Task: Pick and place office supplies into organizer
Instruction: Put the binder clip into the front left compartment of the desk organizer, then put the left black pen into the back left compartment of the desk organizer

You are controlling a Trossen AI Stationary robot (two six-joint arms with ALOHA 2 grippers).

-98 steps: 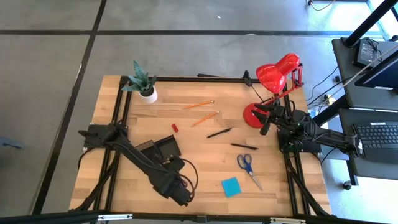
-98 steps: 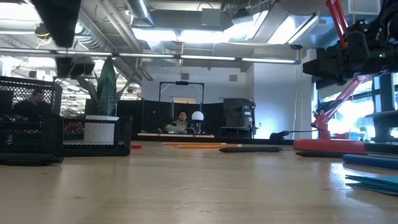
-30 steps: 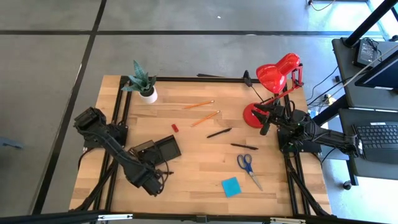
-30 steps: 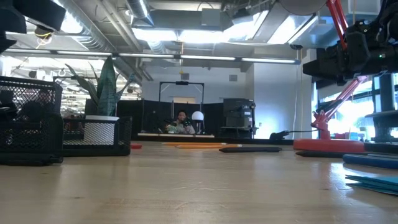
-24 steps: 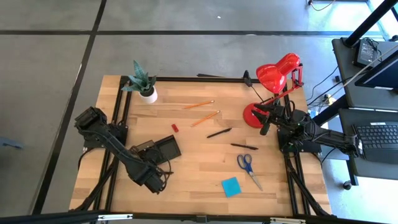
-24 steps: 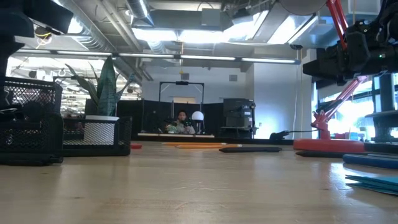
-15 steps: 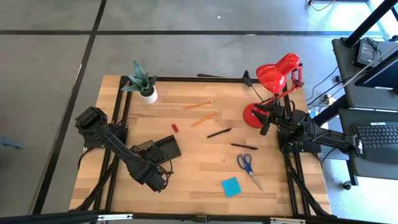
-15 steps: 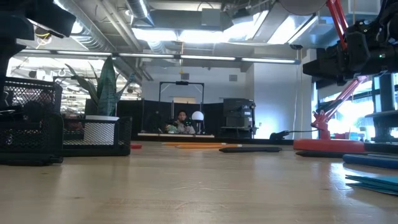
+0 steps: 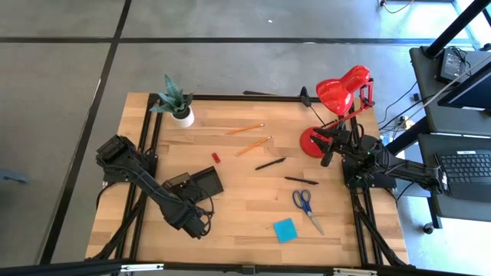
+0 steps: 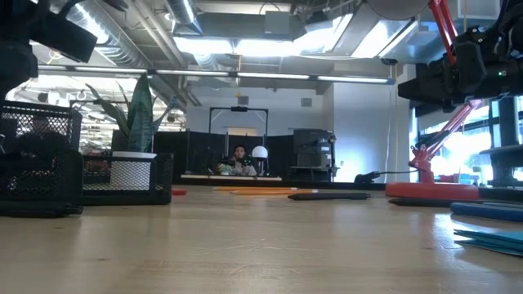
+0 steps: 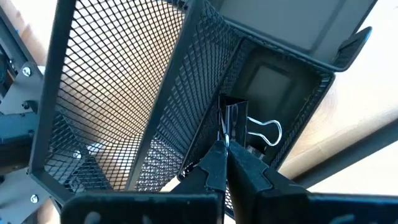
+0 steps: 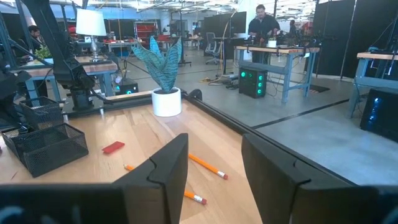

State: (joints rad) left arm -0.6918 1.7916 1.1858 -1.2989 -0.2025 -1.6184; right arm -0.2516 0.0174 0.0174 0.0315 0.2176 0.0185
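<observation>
Wooden table (image 9: 253, 207) holds mesh organizer (image 9: 196, 183); left gripper (image 11: 225, 147) clamped on 1 binder clip (image 11: 239, 127) inside it.

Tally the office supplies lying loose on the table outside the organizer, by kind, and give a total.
Orange pencils: 2
Black pens: 2
Scissors: 1
Blue sticky-note pad: 1
Red piece: 1
Total: 7
</observation>
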